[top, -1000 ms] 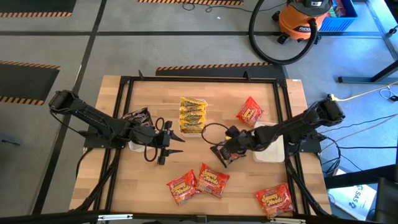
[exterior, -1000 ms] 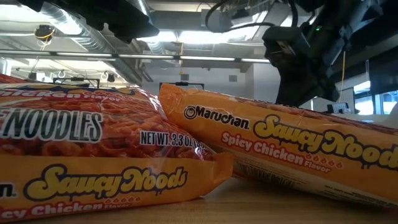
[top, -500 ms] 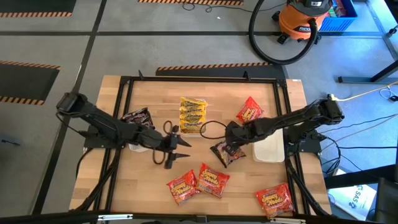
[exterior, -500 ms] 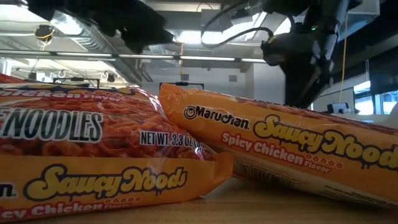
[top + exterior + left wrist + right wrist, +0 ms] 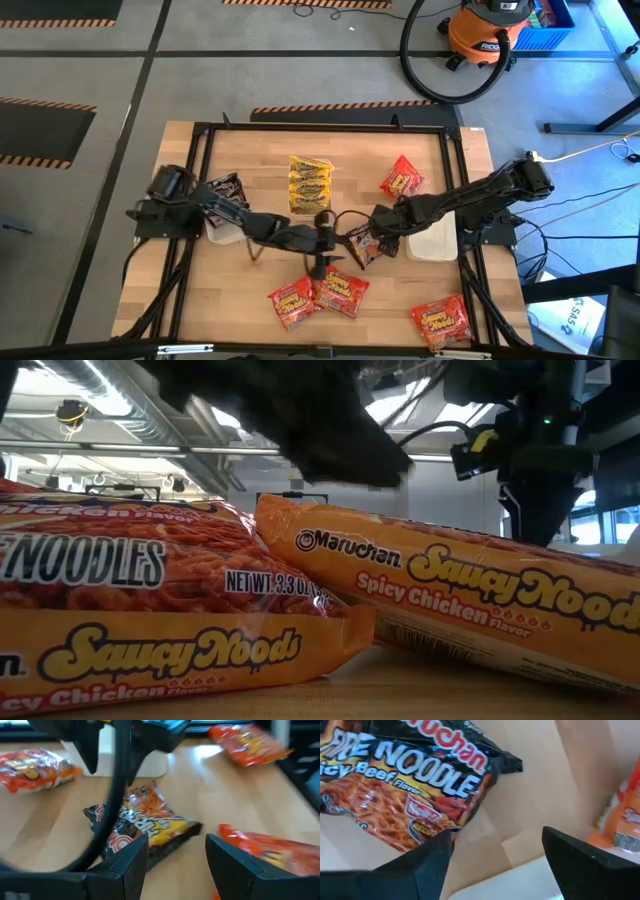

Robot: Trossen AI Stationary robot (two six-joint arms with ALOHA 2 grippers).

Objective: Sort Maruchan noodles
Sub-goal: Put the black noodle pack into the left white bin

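Observation:
A dark Maruchan noodle packet (image 5: 360, 247) (image 5: 410, 780) (image 5: 145, 825) lies flat on the wood near the table's middle. My right gripper (image 5: 374, 236) (image 5: 495, 852) points down over it, open, with the packet just beyond its fingers. My left gripper (image 5: 332, 250) (image 5: 175, 865) reaches in from the table's left, open and slanting down, its fingers a little short of that packet. Yellow packets (image 5: 310, 183) are stacked toward the far edge. Another dark packet (image 5: 222, 187) lies at the left. Red-orange packets (image 5: 342, 290) (image 5: 293, 303) lie near the front edge.
A white tray (image 5: 432, 243) sits under my right arm, another (image 5: 222, 230) under my left arm. More red-orange packets lie at the far right (image 5: 402, 180) and near right corner (image 5: 443, 322). Two packets (image 5: 180, 610) (image 5: 450, 600) fill the low view. A black frame (image 5: 320, 128) rims the table.
My left gripper has swept from the table's left toward the middle and downward, ending beside the dark packet. My right gripper has stayed over that packet while its wrist turned and tipped to point down. The packet has stayed on the table.

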